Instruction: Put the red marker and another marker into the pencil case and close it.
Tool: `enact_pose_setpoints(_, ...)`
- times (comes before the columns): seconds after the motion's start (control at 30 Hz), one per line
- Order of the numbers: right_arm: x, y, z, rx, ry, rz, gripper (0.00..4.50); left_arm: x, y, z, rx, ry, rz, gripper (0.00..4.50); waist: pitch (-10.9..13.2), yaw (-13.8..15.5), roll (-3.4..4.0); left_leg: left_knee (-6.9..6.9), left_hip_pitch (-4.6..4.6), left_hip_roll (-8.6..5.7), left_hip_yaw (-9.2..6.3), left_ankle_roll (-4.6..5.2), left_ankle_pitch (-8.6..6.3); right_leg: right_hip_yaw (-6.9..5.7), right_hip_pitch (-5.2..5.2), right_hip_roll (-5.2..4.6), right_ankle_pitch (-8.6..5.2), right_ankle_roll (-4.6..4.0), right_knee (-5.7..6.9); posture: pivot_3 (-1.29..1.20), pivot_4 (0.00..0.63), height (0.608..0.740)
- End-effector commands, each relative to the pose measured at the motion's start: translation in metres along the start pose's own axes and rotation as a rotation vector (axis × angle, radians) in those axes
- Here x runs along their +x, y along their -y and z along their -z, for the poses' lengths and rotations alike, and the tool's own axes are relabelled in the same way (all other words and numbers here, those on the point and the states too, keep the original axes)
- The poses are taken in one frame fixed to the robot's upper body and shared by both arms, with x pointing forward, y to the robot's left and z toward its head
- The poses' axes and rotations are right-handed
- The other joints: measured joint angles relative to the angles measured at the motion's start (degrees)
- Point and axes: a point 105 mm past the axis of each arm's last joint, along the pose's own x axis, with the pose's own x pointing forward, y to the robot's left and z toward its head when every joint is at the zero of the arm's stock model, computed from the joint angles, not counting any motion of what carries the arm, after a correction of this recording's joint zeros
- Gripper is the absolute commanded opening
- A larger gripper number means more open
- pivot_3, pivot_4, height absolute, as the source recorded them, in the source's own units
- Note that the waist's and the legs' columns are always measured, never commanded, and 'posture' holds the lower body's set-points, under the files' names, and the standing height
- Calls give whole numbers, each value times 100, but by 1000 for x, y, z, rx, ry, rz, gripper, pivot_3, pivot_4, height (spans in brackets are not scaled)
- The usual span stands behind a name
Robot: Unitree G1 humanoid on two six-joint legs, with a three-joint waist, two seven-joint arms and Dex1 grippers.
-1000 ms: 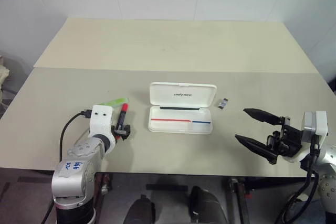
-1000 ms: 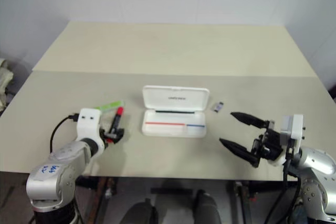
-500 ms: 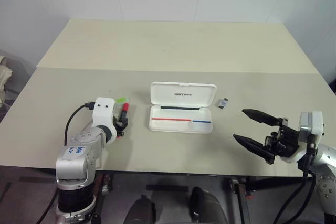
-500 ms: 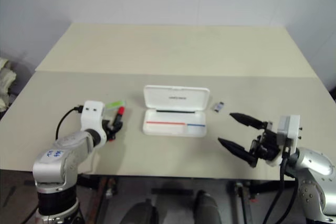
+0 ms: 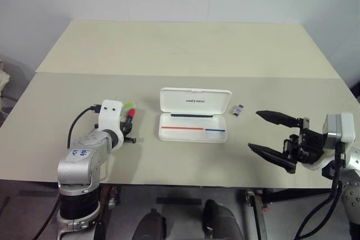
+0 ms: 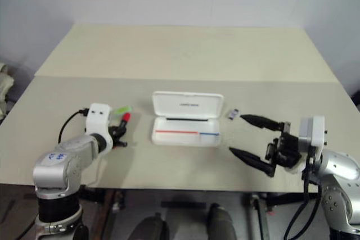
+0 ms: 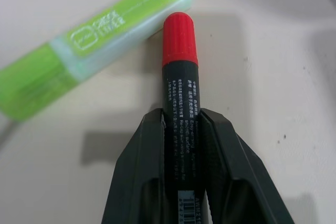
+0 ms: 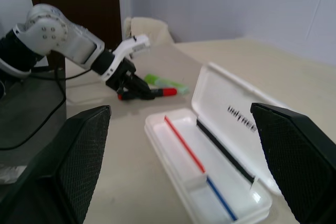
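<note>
My left gripper [image 7: 181, 129] pinches the red marker [image 7: 181, 103] at left of frame, beside the green highlighter [image 7: 89, 45]; right gripper [image 5: 271, 135] spread wide; pencil case [image 5: 194, 115] open, center counter [image 5: 180, 49].

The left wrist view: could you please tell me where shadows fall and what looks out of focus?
Left wrist view: the red marker is sharp, throws a soft shadow on the table; the left gripper blurs toward the lens. Right wrist view: its own fingers are blurred.
</note>
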Motion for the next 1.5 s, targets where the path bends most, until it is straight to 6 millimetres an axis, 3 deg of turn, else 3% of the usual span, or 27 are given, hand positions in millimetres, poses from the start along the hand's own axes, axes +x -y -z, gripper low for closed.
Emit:
enact_pose_setpoints(0.03,11,1,-18,-36,50,-24,4500,-12,-3,-29,48,83,-6,590,1,-1,-1,-2,-1,0,0,-1,-1,0,-1,1,0,0,-1,0,150,740)
enact_pose_setpoints(0.4,28,11,-31,-38,100,-10,4500,-47,-13,-93,295,223,30,590,3,13,-4,-10,-31,-1,7,1,-14,-6,-60,4,0,1,-21,0,150,740)
enact_pose_setpoints(0.5,28,9,-27,-30,91,-2,4500,-59,2,-109,451,307,151,590,3,17,-4,-11,-34,0,9,1,-15,-7,-65,4,-1,1,-22,0,150,740)
enact_pose_setpoints(0.73,19,8,-25,-19,64,-4,4500,-89,48,-122,723,473,529,590,4,4,-2,-11,-37,0,16,0,-16,-3,-71,5,-1,1,-23,0,150,740)
enact_pose_setpoints(0.9,5,4,-14,-28,-8,-21,4500,-91,72,-114,827,471,755,590,3,21,-2,-9,-38,0,16,1,-16,-2,-71,5,0,1,-21,0,150,740)
enact_pose_setpoints(1.1,-14,2,5,-27,-106,16,4500,-74,86,-95,874,440,923,590,4,10,-3,-9,-34,0,25,5,-18,3,-70,6,2,5,-21,0,150,740)
enact_pose_setpoints(1.23,-15,0,13,-22,-119,46,4500,-65,99,-84,856,459,1034,590,4,9,-3,-6,-34,0,28,6,-18,7,-70,8,4,8,-21,0,150,740)
enact_pose_setpoints(1.37,-12,-1,13,-24,-104,72,4500,-53,104,-67,883,430,1079,590,4,10,-2,-4,-32,0,29,6,-18,8,-68,8,5,10,-20,0,150,740)
enact_pose_setpoints(1.5,-10,-4,16,-18,-104,87,4500,-26,102,-57,982,397,1021,590,3,11,-2,-4,-28,0,31,6,-17,9,-65,8,6,11,-19,0,150,740)
